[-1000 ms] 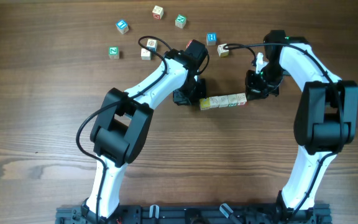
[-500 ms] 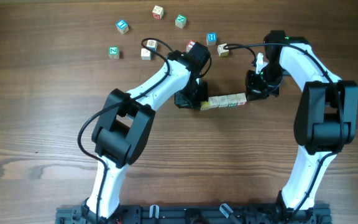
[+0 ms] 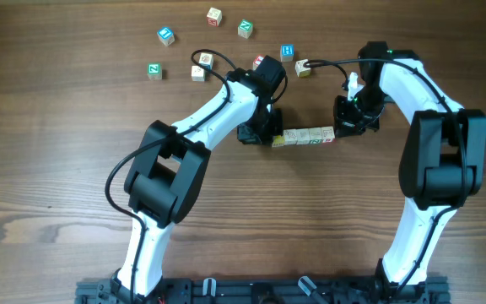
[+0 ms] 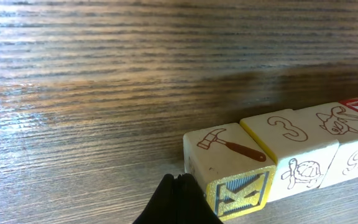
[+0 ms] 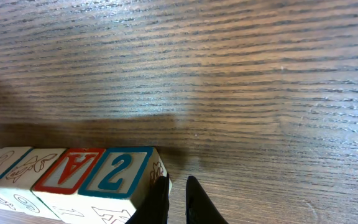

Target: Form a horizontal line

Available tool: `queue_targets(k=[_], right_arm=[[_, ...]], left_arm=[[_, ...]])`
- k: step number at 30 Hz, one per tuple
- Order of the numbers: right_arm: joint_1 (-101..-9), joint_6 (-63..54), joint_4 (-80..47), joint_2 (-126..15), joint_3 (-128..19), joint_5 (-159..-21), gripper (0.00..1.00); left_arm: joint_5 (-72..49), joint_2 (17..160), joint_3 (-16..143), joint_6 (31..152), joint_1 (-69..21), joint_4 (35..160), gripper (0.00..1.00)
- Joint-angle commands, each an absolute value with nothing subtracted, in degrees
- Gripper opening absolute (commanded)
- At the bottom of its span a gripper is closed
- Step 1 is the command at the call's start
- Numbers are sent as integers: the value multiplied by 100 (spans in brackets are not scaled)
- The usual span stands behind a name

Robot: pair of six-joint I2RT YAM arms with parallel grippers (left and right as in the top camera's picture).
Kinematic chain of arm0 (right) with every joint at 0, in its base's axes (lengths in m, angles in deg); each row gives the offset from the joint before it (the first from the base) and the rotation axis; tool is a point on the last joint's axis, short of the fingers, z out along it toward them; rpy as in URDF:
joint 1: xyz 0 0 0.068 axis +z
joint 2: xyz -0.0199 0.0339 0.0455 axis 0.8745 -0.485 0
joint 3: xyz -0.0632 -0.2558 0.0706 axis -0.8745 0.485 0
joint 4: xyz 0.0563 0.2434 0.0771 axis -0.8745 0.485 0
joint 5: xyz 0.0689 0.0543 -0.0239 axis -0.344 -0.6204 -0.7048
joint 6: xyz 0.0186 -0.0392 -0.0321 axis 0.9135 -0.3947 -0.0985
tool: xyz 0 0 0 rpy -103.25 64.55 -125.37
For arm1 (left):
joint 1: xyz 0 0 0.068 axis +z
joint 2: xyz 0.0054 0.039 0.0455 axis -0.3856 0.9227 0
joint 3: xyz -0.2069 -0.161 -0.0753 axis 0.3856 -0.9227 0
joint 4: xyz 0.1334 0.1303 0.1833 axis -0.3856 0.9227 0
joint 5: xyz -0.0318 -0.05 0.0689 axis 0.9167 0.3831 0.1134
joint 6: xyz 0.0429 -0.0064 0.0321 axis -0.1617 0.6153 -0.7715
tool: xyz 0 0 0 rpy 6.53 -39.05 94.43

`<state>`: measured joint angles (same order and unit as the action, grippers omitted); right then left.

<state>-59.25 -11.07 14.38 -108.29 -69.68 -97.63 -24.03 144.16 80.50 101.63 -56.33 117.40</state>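
overhead: the horizontal line (image 3: 304, 137) of small wooden cubes sits mid table (image 3: 57, 169), between my two arms, running left-right with its right end slightly higher in frame. i can't count the cubes cleanly from up here.

left end effector (image 3: 260, 133) is down at the row's left end. on the left wrist view its tips (image 4: 178, 190) are pressed together with no gap and nothing held, right against the lower corner of the end cube (image 4: 229, 162). that cube has a hammer picture on top and a yellow-framed side face. next along is a cube with a 3 (image 4: 288, 134), then one with an animal drawing, then a red-edged one cut off by the frame.

right end effector (image 3: 350, 118) is at the row's right end. on the right wrist view it (image 5: 176, 196) is all but closed, with a thin slit between the fingers and nothing in it. the left finger (image 5: 158, 196) is at the corner of the blue-framed 2 cube (image 5: 118, 173); touching or just beside, i can't tell. the red-framed a cube (image 5: 67, 169) butts against the 2, and paler cubes continue left.

loose cubes are scattered along the far side of the table, well apart from the row: blue (image 3: 166, 35), green (image 3: 153, 70), another green (image 3: 245, 29), another blue (image 3: 287, 53) and several pale ones (image 3: 215, 15).
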Motion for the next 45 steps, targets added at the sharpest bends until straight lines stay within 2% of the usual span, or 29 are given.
queue_targets(k=[1,15,20,27,45], right_arm=[[-5890,-1033,1451,-10875,-6929,-9910,12],[-5648,-937,1445,-10875,-6924,-9903,16],[-5650,-933,1423,-10875,-6924,-9818,26],[-5650,-616,1316,-10875,-6924,-9193,28],[-5632,-653,1495,-10875,-6924,-9571,23]], left_arm=[[-2523,14259,8026,10195,-5644,11700,4],[-2565,14259,8026,10174,-5644,11737,4],[-2565,14259,8026,10047,-5626,11904,4],[-2565,14259,8026,10047,-5495,11939,4],[-2565,14259,8026,10047,-5454,11696,5]])
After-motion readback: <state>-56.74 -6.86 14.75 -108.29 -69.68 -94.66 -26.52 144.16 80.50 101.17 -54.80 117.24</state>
